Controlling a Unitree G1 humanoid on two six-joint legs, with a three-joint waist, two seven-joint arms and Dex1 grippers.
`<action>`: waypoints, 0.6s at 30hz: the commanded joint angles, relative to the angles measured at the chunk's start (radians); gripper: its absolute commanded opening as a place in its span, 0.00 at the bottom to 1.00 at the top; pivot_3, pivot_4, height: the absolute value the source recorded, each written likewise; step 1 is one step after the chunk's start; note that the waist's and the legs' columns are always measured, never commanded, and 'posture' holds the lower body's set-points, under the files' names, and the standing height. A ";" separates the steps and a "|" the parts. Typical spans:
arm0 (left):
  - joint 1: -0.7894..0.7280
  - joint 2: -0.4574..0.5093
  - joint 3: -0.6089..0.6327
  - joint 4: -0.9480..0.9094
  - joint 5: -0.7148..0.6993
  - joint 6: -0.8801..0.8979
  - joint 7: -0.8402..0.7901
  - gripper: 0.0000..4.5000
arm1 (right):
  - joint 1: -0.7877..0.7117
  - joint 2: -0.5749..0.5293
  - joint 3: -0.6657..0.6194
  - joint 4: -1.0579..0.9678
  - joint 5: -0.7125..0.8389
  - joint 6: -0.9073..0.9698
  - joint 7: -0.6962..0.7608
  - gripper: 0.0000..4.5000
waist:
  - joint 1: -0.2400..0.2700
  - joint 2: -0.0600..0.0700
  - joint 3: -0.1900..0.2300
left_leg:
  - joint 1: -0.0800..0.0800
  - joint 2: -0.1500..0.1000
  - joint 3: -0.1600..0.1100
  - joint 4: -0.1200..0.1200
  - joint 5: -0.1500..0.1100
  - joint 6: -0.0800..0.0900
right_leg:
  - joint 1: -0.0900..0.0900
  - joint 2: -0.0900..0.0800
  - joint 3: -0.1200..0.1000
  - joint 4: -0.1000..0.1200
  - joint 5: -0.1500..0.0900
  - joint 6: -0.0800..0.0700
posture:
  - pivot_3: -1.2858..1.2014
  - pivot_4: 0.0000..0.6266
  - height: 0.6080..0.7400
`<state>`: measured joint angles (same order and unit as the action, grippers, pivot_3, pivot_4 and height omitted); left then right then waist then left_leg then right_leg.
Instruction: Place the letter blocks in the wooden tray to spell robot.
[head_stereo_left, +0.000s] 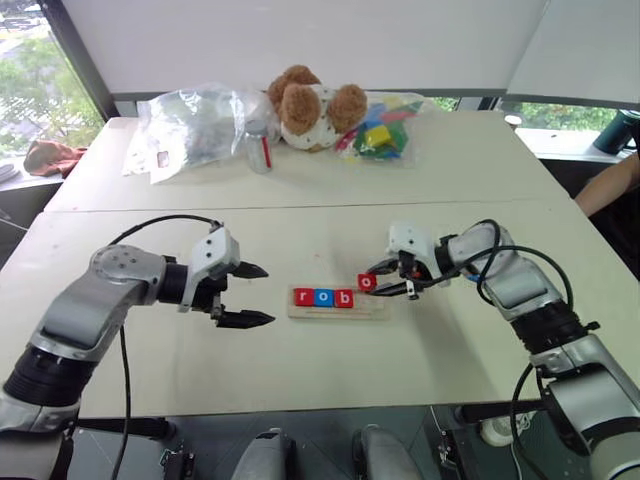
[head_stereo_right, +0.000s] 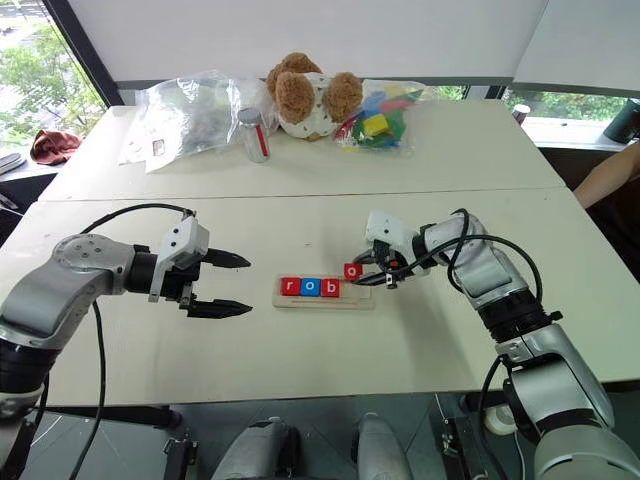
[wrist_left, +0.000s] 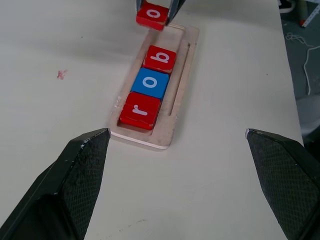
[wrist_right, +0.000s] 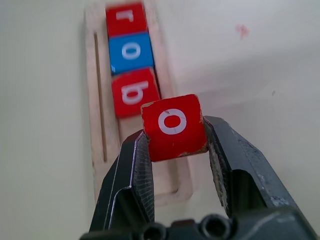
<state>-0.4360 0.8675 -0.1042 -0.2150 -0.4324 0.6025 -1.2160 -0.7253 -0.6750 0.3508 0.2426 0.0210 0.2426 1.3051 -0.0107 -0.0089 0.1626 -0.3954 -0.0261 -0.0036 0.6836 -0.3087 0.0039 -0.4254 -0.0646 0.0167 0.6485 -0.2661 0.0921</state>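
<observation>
- Wooden tray (head_stereo_left: 338, 304) lies lengthwise across the near half of the pale desk (head_stereo_left: 300, 370), between the two arms.
- Three letter blocks sit in its groove, touching in a row: a red r (head_stereo_left: 302, 296), a blue o (head_stereo_left: 322, 297), then a red b (head_stereo_left: 343, 298). The tray's end toward 3 o'clock is bare.
- Right gripper (wrist_right: 175, 145) has its black fingers (wrist_right: 131, 175) clamped on the sides of a red o block (wrist_right: 173, 126), letter facing up. It holds the block above the tray's bare end, just beside the b on its 3 o'clock side, and slightly tilted.
- Left gripper (head_stereo_left: 243, 295) hovers over the desk at the tray's 9 o'clock, near it but apart, with its fingers (wrist_left: 80, 170) spread wide and nothing between them.
- At the desk's 12 o'clock edge lie a clear plastic bag (head_stereo_left: 190, 125), a small can (head_stereo_left: 259, 148), a brown teddy bear (head_stereo_left: 312, 105) and a bag of multicoloured toy blocks (head_stereo_left: 380, 132).
</observation>
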 joint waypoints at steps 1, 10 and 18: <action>0.017 0.004 0.026 -0.042 -0.011 0.003 0.018 1.00 | -0.027 -0.008 0.005 -0.047 -0.010 -0.001 0.026 0.24 | -0.002 0.000 0.000 | 0.000 0.000 0.000 0.000 0.000 0.000 | 0.000 0.000 0.000 0.000 0.000 0.000 | 0.52 0.24 1.00; 0.013 -0.019 0.023 -0.031 -0.015 0.001 0.046 1.00 | -0.012 0.010 0.020 -0.063 -0.028 0.009 0.023 0.24 | -0.001 0.000 0.000 | 0.000 0.001 0.000 0.000 -0.001 0.003 | -0.001 0.001 0.000 0.002 0.000 0.000 | 0.52 0.24 1.00; 0.011 -0.030 0.020 -0.018 -0.016 0.002 0.047 1.00 | 0.006 0.035 0.029 -0.074 -0.043 0.023 0.002 0.24 | -0.003 0.000 0.000 | 0.000 0.001 0.000 0.000 -0.001 0.002 | -0.001 0.001 0.000 0.002 0.000 0.000 | 0.52 0.24 1.00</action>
<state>-0.4070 0.8374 -0.1030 -0.2296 -0.4393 0.6061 -1.1709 -0.7145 -0.6452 0.3857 0.2040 -0.0235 0.2597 1.3109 -0.0133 -0.0088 0.1626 -0.3950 -0.0252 -0.0037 0.6834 -0.3100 0.0063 -0.4264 -0.0636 0.0167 0.6501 -0.2661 0.0921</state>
